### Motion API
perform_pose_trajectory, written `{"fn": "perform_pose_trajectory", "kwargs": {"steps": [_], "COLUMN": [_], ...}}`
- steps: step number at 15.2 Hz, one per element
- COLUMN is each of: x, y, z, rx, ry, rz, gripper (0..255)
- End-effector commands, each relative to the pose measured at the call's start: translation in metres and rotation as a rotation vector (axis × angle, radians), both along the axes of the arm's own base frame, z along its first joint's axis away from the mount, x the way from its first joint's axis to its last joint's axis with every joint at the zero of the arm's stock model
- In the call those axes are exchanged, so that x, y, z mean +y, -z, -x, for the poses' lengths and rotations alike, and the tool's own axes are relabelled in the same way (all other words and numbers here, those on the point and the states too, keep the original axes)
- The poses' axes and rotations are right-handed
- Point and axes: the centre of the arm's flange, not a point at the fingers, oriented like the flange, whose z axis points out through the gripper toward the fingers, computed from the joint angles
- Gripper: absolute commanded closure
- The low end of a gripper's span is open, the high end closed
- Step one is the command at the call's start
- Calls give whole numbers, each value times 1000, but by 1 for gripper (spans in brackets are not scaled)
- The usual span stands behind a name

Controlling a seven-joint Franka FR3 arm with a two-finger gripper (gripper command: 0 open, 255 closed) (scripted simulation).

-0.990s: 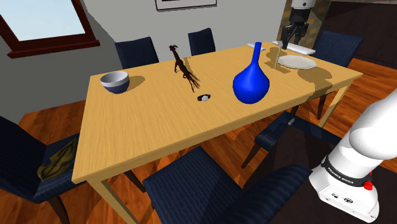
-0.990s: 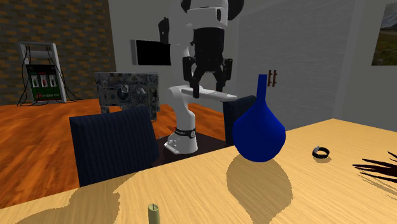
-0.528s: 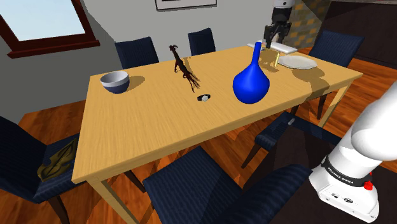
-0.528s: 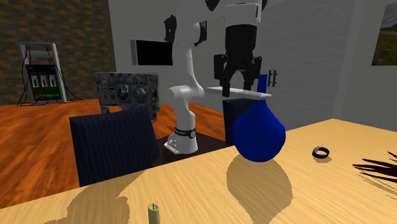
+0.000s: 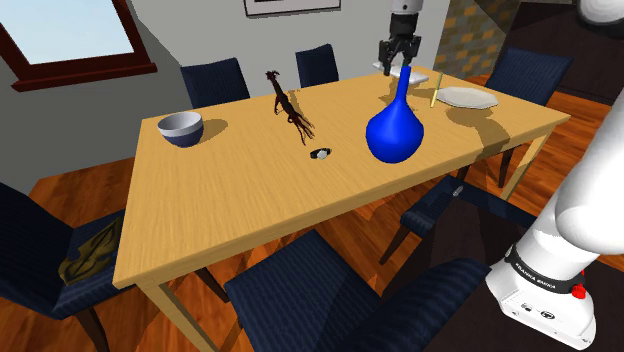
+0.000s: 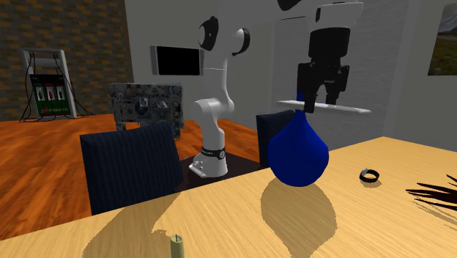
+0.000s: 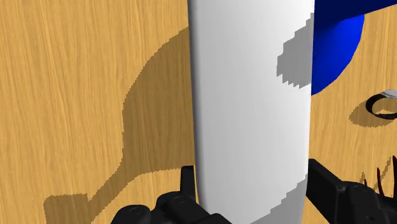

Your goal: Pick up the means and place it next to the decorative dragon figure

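Observation:
A flat white slab (image 6: 353, 110), the thing carried, lies level in the air with my gripper (image 6: 322, 101) shut on it. It hangs just behind the neck of a blue vase (image 5: 394, 128) at the table's near side, as the shoulder view sees it. In the wrist view the slab (image 7: 251, 108) runs between the two black fingers (image 7: 188, 183), over the wooden tabletop (image 7: 76, 95) and the vase's shadow. The dark, spindly dragon figure (image 5: 288, 106) stands on the table to the shoulder view's left of the vase, well apart from the gripper (image 5: 397, 52).
A small ring-like thing (image 5: 321, 154) lies between the dragon and the vase. A grey bowl (image 5: 181, 127) sits further toward the shoulder view's left, a white plate (image 5: 466, 97) at the far right end. Dark blue chairs (image 5: 214, 80) surround the table. A short candle (image 6: 175, 245) stands near the second exterior camera.
My gripper, carrying the white slab, has travelled toward the shoulder view's left, from above the white plate to behind the blue vase's neck in that view. Nothing on the table has moved.

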Motion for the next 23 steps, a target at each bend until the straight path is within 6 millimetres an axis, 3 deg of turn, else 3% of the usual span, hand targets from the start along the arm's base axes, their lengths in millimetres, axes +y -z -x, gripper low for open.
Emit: {"fn": "perform_pose_trajectory", "kwargs": {"steps": [1,9,23], "x": [14,79,79], "y": [-2,-2,72], "z": [-21,-114,-114], "rx": [-1,-1,-1], "ry": [0,0,0], "rz": [0,0,0], "gripper": [255,255,255]}}
